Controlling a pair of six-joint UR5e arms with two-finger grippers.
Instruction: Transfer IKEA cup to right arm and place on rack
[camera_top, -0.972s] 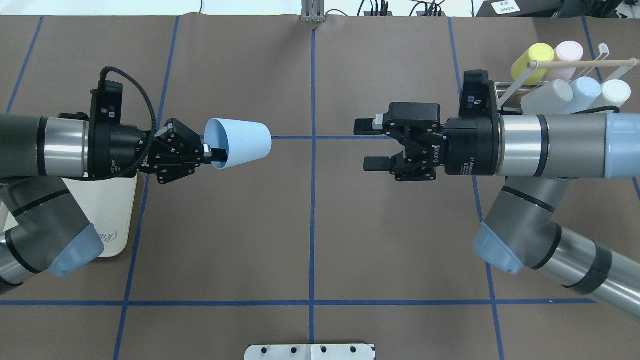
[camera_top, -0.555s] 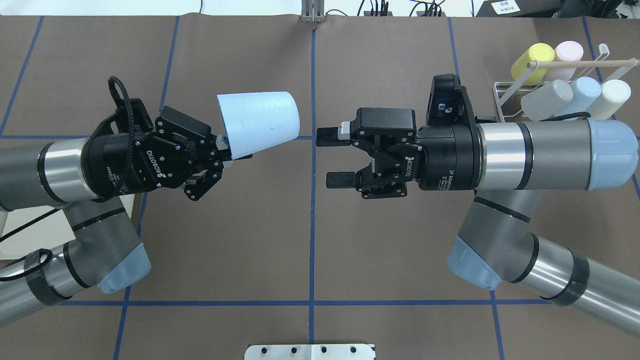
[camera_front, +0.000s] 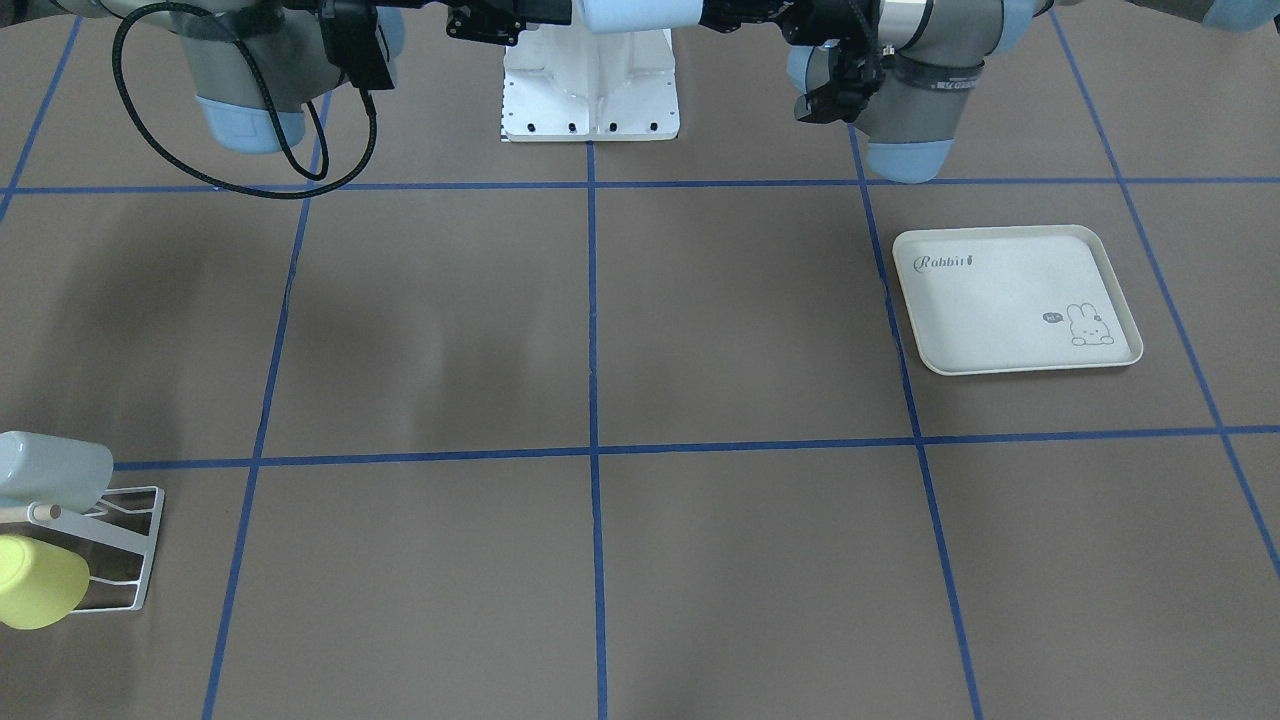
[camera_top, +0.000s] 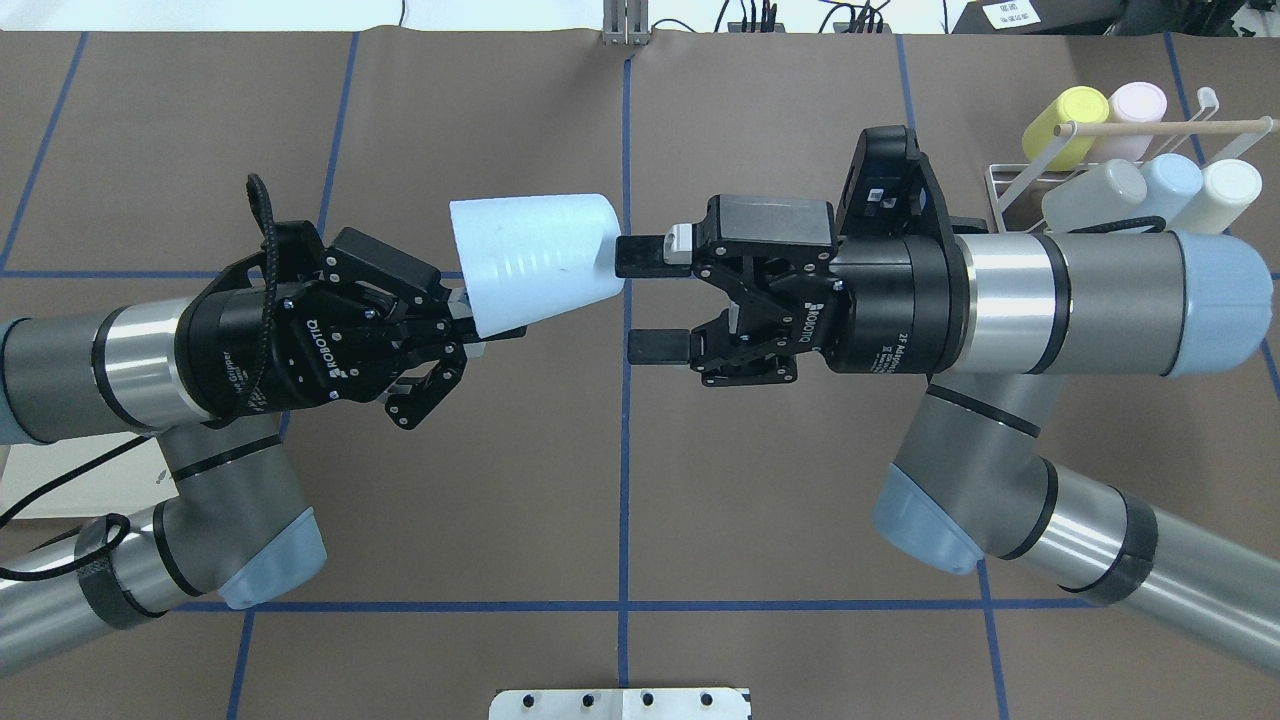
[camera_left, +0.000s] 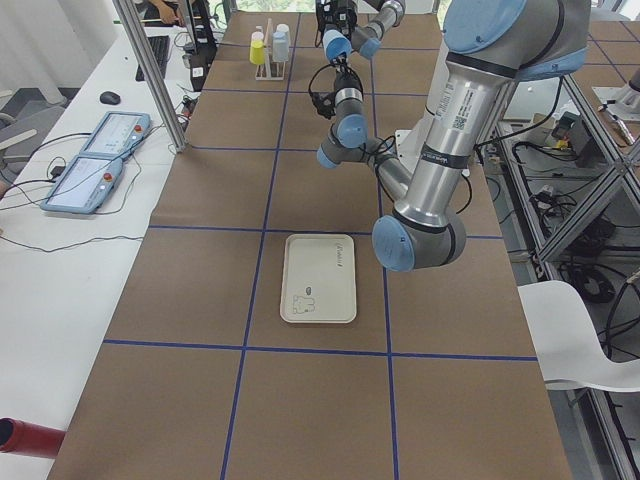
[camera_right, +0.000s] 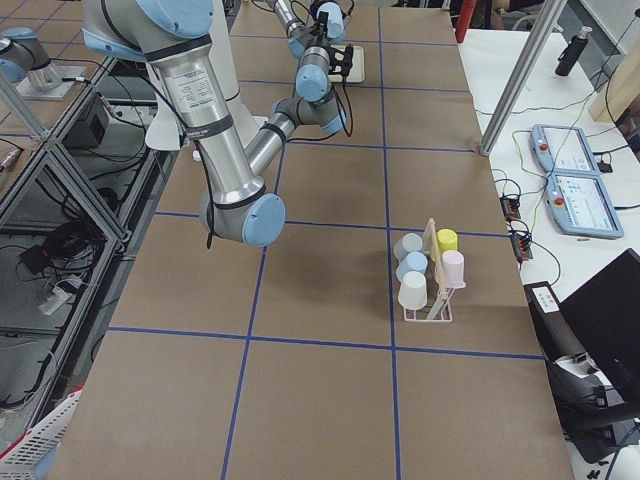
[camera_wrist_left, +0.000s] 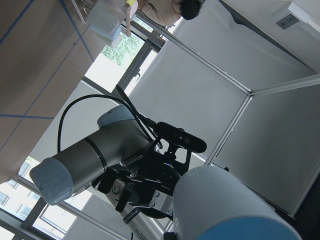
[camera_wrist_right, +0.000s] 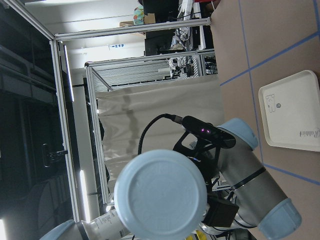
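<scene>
The IKEA cup (camera_top: 535, 260) hangs in mid-air above the worktop (camera_top: 620, 480), clamped at its rim by the left end effector (camera_top: 472, 322). The right end effector (camera_top: 648, 302) is spread wide at the cup's base. The handover and the placing on the rack (camera_top: 1000, 190) are not yet done.

A pale blue tapered plastic cup (camera_top: 530, 262) is pinched in the matte black left gripper (camera_top: 478, 328), and the same black is worn by the right gripper (camera_top: 643, 300). Behind the right jaws, a white wire rack with a light wooden dowel (camera_top: 1170, 127) is loaded with pastel cups (camera_top: 1095, 195): yellow, pink, grey, pale blue, cream. The brown table cover (camera_top: 480, 500) is gridded with blue tape. A cream rabbit-print tray (camera_front: 1000, 310) is spotted too.
</scene>
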